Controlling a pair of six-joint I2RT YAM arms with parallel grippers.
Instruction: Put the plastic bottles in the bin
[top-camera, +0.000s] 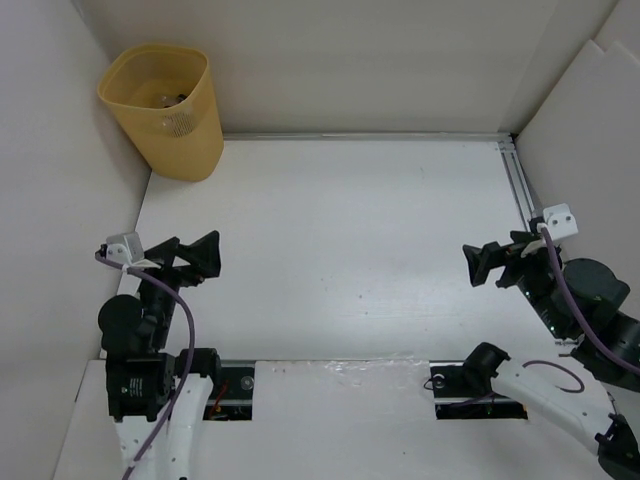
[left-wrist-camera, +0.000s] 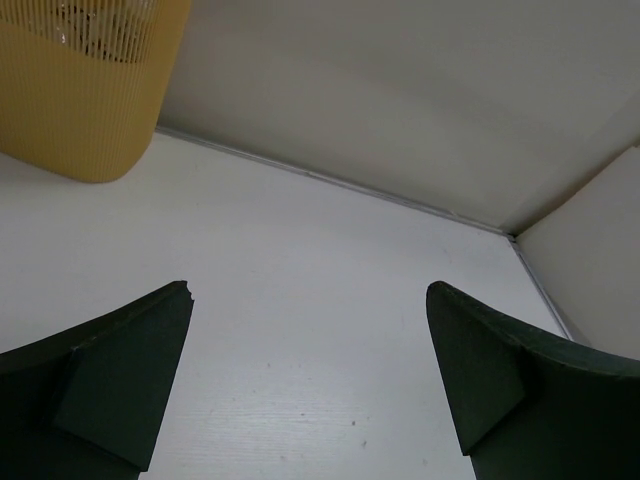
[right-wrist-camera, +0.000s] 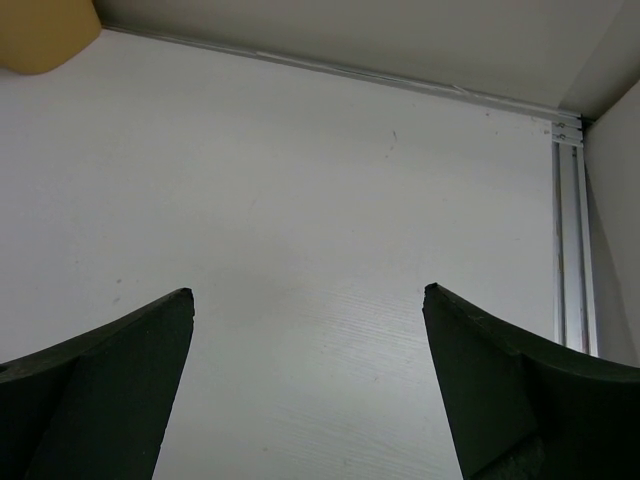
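The bin stands in the far left corner of the table, close against the left wall and just in front of the back wall. It bears no writing that can be read in any view. The plastic bottles are inside it: from above only a few small dark and pale shapes show deep in its mouth, too small to count or to tell one label from another. In the left wrist view the bin's top is cut off by the frame, and mottled light and dark patches show through its band of thin vertical slots, but no brand or lettering can be made out. The right wrist view catches only a rounded yellow corner of the bin at its upper left edge. The left gripper hangs over the near left of the table, well apart from the bin, its dark fingers spread wide with only bare table between them. The right gripper hangs over the near right, its fingers likewise spread wide around nothing. A metal rail runs along the table's right edge. A purple cable loops down the left arm. The bases of both arms are cut off at the bottom of the top view.
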